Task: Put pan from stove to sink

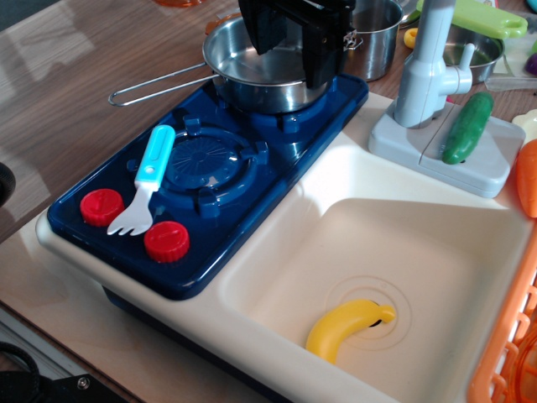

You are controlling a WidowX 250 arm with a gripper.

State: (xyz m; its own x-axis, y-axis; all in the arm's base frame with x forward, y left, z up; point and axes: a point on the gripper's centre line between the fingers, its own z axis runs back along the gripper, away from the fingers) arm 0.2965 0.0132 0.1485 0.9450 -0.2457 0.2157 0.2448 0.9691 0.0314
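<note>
The shiny steel pan (252, 84) sits on the far burner of the dark blue stove (252, 180), its long wire handle (159, 84) pointing left over the wooden table. My black gripper (289, 52) has come down from the top edge into the pan. Its two fingers stand wide apart: one reaches into the pan's left half, the other (323, 65) is at the near right rim. The fingers hide much of the pan's inside. The cream-white sink (436, 243) lies to the right of the stove, at the front.
A yellow banana (346, 326) lies on the sink's drain. A blue-handled fork (144, 180) rests on the near burner by two red knobs. The grey faucet (428, 67) and a green cucumber (466, 128) stand behind the sink. A steel pot (376, 34) is behind the pan, and an orange basket (508, 336) is at right.
</note>
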